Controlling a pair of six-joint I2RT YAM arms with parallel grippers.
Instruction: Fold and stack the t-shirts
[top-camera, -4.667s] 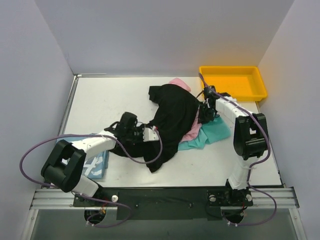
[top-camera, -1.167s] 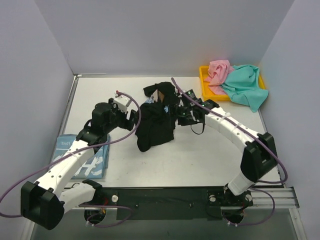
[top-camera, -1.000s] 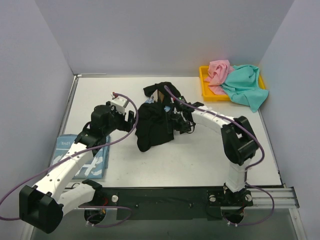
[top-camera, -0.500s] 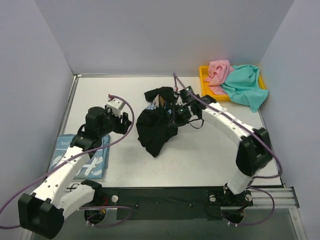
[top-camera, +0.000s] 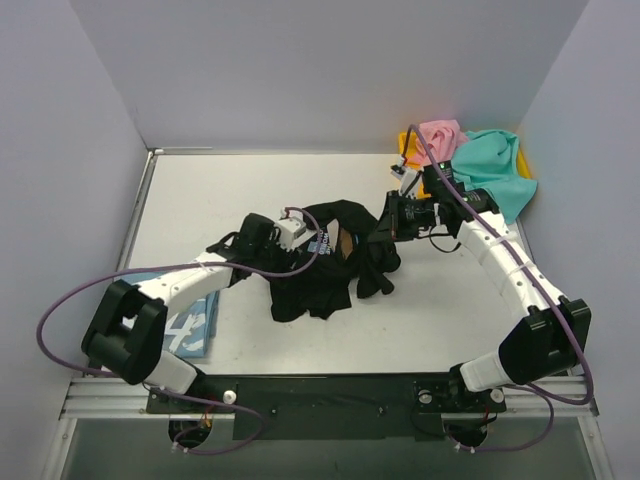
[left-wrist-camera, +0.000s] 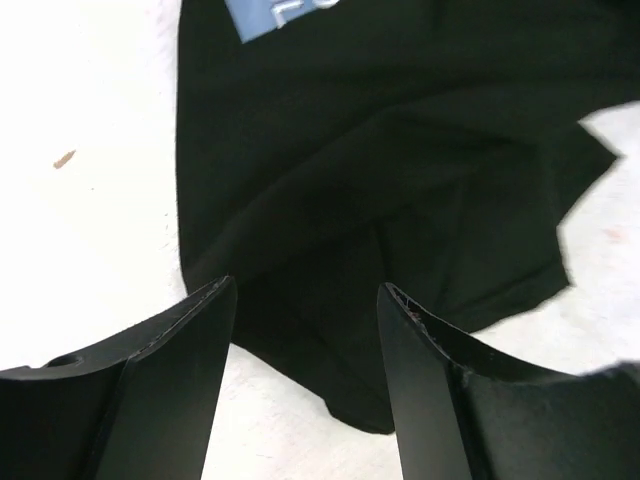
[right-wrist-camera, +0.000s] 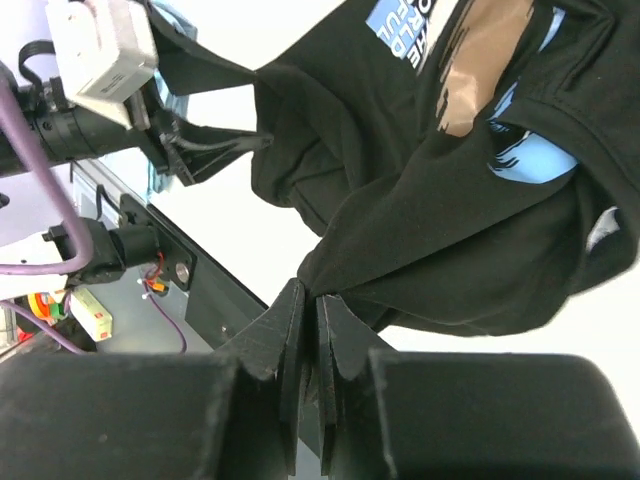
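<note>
Pinched thinly by the closed right gripper (left gripper gapes empty above), the black t-shirt may slip and bunch mid-bench.

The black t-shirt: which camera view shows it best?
The top external view: there the whole black t-shirt shows, crumpled on the table. The left wrist view shows dark folds, a hem and a bit of the print beyond the open left tool. The right wrist view shows its printed part, and a plain part pinched by the shut right tool.
</note>
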